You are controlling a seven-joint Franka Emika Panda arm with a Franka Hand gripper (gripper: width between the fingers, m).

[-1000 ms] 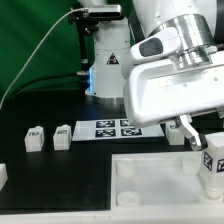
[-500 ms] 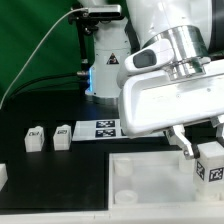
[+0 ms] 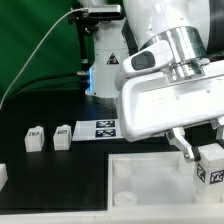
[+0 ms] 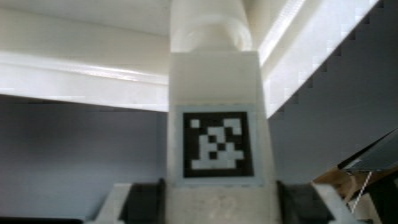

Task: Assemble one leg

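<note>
White parts on a black table (image 3: pixel 60 195), green backdrop behind. Pinching the leg (image 3: pixel 211 163) in the gripper (image 3: pixel 203 154), pressed together on its sides, with one finger (image 3: pixel 186 147) showing on the exterior view's left of it. Hanging at the exterior view's right edge, over the far right part of the white panel (image 3: pixel 150 185); cannot tell whether touching the panel or just above it. Roughly upright, with the square black-and-white marker (image 3: pixel 203 174) facing the camera. From the wrist view: same leg (image 4: pixel 217 90) running straight out from between the finger pads (image 4: pixel 139 205), its marker (image 4: pixel 217 150) sharp and centred, blurred white and grey behind. Round sockets (image 3: pixel 125 171) down the panel's side toward the exterior view's left. Well apart from the gripper, on the table: first spare peg (image 3: pixel 35 137) and second spare peg (image 3: pixel 62 136), lying side by side, markers up. Marker board (image 3: pixel 103 128) flat just to the exterior view's right of them, far end hidden behind the white arm housing (image 3: pixel 170 95). Small white piece (image 3: pixel 3 173) cut off by the exterior view's left edge
</note>
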